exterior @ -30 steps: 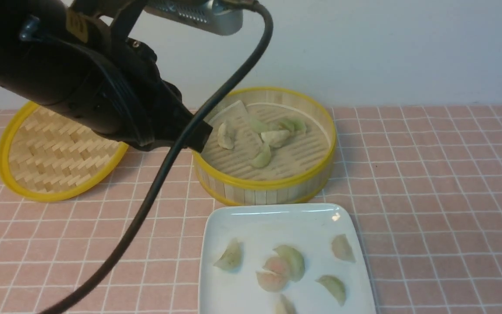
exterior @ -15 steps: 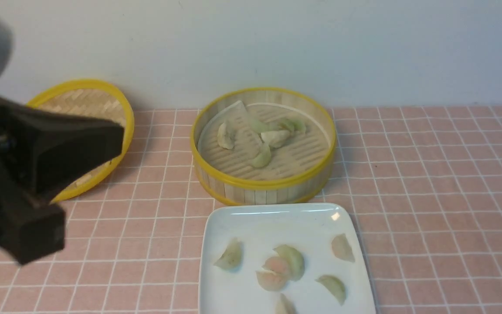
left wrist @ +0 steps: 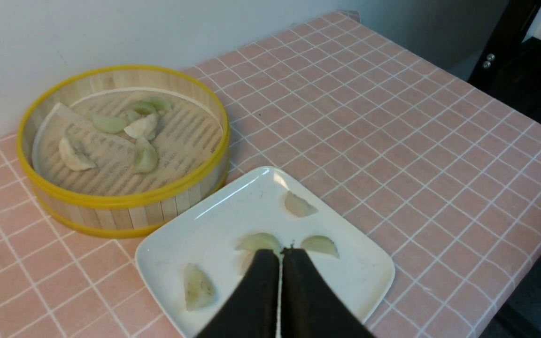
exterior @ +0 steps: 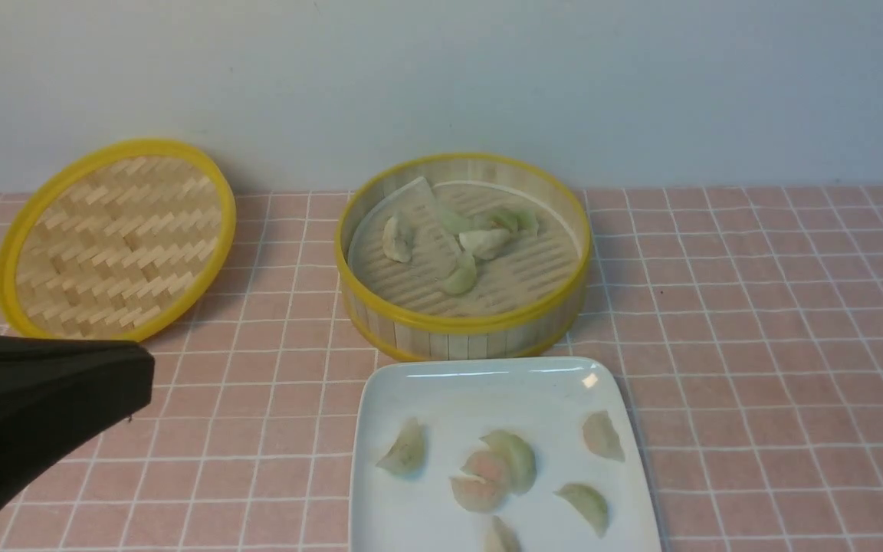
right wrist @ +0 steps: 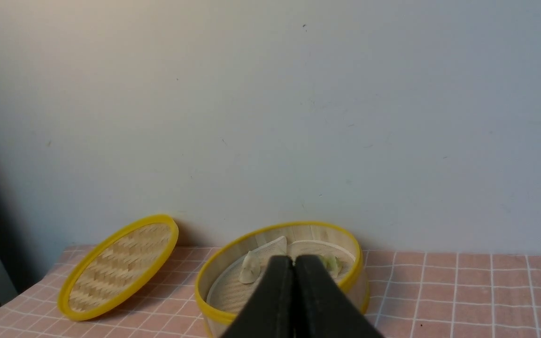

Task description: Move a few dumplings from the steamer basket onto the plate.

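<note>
The black left fingers [left wrist: 265, 270] have withdrawn from the round yellow-rimmed bamboo steamer basket [exterior: 464, 326]; they and the right fingers [right wrist: 280, 274] are closed, empty.

Some dumplings [exterior: 461, 276] in the steamer basket [exterior: 464, 326], some on the plate [exterior: 480, 383]

The steamer basket stands upright and uncovered, round, bamboo-slatted, yellow-rimmed; several pale green and whitish dumplings cluster on its slatted floor; just in front lies the glossy white square plate, holding six more; one pale pink touches a green one; the rest lie apart.
</note>
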